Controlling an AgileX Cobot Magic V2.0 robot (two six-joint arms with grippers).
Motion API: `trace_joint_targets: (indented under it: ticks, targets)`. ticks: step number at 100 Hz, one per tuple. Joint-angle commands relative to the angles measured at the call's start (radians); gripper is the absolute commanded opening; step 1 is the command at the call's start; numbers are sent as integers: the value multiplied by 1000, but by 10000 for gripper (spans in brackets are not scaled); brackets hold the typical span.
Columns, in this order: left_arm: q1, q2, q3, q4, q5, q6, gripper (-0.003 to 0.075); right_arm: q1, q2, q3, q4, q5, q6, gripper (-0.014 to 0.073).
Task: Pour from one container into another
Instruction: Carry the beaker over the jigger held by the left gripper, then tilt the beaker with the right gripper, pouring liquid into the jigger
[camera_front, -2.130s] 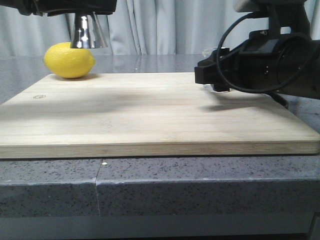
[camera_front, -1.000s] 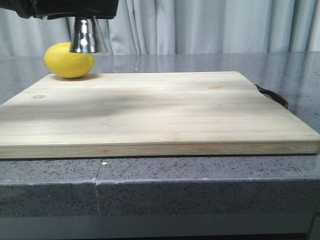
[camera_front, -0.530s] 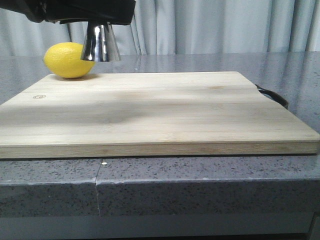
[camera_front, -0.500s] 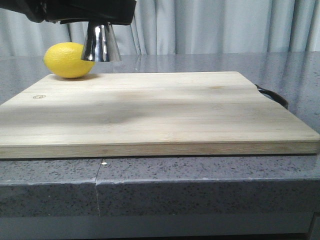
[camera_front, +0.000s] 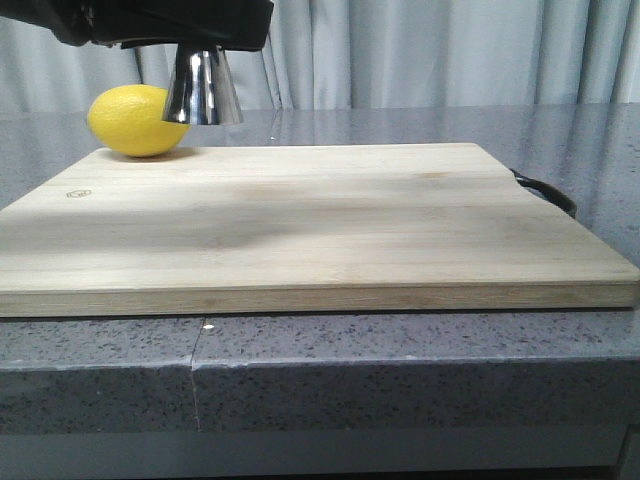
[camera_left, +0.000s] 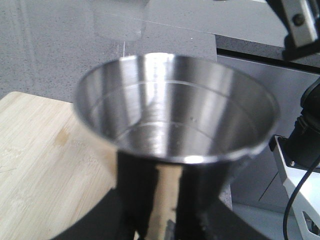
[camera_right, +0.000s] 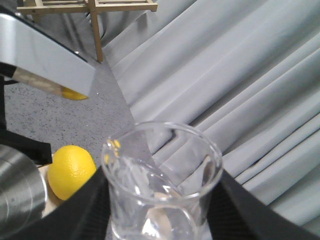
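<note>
The left gripper (camera_front: 200, 40) clasps the steel jigger (camera_front: 203, 88) upright above the cutting board (camera_front: 320, 225), at 3 o'clock of the lemon (camera_front: 138, 120); the right gripper (camera_right: 160, 220) grasps the glass beaker (camera_right: 162, 180)

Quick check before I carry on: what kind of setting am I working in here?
Probably a staged kitchen or bar-prep counter: a wooden cutting board on a speckled grey stone countertop, a lemon at its back corner, a steel jigger held above it, grey curtains behind.
</note>
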Motion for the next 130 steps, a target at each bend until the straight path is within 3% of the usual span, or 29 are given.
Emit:
trace_joint_targets:
  ticks: [1,130]
  targets:
    - [-10,-41,-31,-71,86,-9,-20,-1,-35,-39,-13,-62,-1,192]
    - [-10,-41,-31,-71,103,-9,-20,-1,-35,-39,-404,-70,-1,192]
